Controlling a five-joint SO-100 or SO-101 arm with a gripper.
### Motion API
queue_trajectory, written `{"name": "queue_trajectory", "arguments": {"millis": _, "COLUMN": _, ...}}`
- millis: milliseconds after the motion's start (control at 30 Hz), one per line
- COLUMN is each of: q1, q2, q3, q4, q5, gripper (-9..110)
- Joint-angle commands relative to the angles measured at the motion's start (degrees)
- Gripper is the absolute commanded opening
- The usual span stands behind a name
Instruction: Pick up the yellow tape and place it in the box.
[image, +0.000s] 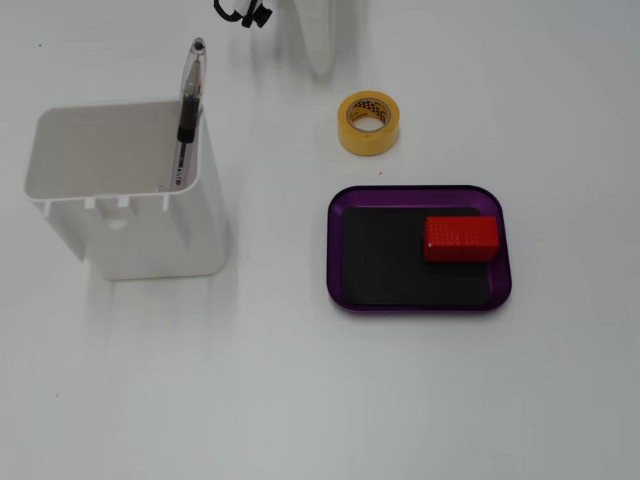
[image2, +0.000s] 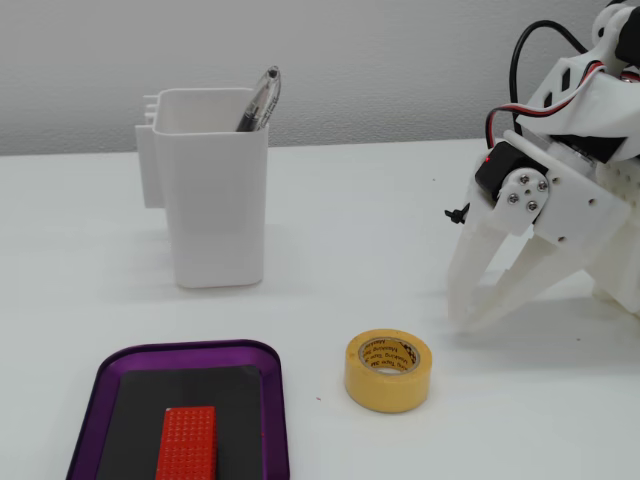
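Your gripper hangs spread and empty. The yellow tape looks light and stiff; pinch one wall of the ring.

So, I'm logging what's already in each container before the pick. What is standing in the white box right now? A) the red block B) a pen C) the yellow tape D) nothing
B: a pen leans in a corner of the box, while the yellow tape lies on the table and the red block sits in the purple tray.
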Motion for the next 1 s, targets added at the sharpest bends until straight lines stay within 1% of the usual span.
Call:
{"name": "queue_trajectory", "arguments": {"millis": 0, "q1": 0.44, "q2": 3.6, "q3": 0.26, "q4": -0.7, "q5": -0.35, "gripper": 0}}
{"name": "queue_trajectory", "arguments": {"millis": 800, "q1": 0.44, "q2": 3.6, "q3": 0.26, "q4": -0.79, "q5": -0.53, "gripper": 0}}
{"name": "queue_trajectory", "arguments": {"millis": 967, "q1": 0.53, "q2": 3.6, "q3": -0.35, "q4": -3.78, "q5": -0.62, "gripper": 0}}
